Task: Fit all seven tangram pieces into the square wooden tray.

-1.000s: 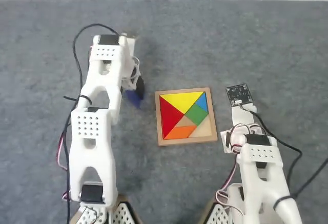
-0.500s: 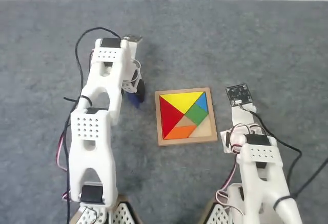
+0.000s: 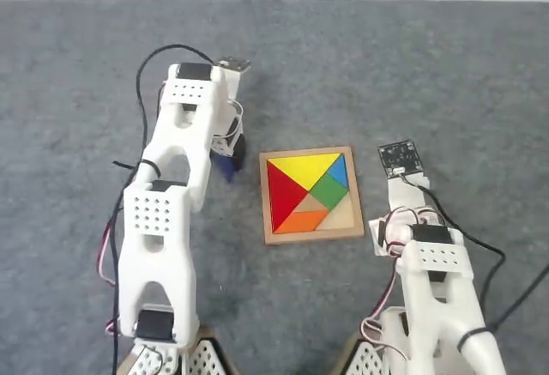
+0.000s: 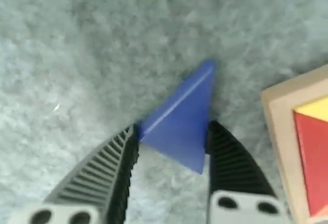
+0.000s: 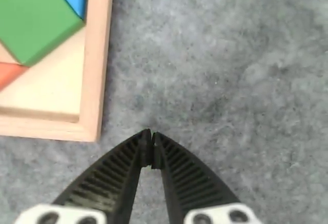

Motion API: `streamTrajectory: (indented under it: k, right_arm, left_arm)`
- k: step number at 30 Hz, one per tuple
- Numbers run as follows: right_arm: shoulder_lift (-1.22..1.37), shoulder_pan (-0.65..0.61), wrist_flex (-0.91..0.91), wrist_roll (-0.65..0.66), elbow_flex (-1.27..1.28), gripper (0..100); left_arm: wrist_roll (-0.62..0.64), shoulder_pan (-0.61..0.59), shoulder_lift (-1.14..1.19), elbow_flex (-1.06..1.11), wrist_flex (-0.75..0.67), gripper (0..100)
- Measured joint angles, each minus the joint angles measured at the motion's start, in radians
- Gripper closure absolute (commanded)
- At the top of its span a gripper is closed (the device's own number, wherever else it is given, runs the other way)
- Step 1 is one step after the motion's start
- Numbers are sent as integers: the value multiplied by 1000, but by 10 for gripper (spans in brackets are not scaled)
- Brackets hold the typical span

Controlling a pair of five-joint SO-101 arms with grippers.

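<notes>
The square wooden tray (image 3: 310, 236) lies mid-table, holding a yellow triangle (image 3: 302, 169), a red triangle (image 3: 281, 193), a green square (image 3: 328, 190), a light blue triangle (image 3: 340, 171) and an orange piece (image 3: 304, 219). A bare patch of tray floor (image 3: 343, 214) shows at its near right. Left of the tray, my left gripper (image 4: 173, 131) is closing on a dark blue triangle (image 4: 182, 119), standing on edge on the carpet; in the high view the dark blue triangle (image 3: 226, 166) peeks out beside the arm. My right gripper (image 5: 148, 137) is shut and holds nothing, just off the tray's near right corner (image 5: 95, 131).
Grey carpet covers the whole table. The left arm (image 3: 163, 212) stretches along the left side, its cable looping above it. The right arm (image 3: 433, 259) stands right of the tray. Open carpet lies beyond the tray and to the far right.
The left arm has swung a little to the right, toward the tray, with its gripper now closing on the dark blue triangle. The right arm has kept still.
</notes>
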Motion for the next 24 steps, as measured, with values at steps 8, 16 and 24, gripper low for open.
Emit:
streamTrajectory:
  k: [8,16,24]
  right_arm:
    - [0,-25,0,2,0,991]
    - [0,-31,0,2,0,991]
    - [0,-37,0,2,0,991]
  left_arm:
    - [-46,38,-15,-18,48,916]
    - [-68,104,-218,212,61,915]
    - [-97,236,-574,816,-224,913]
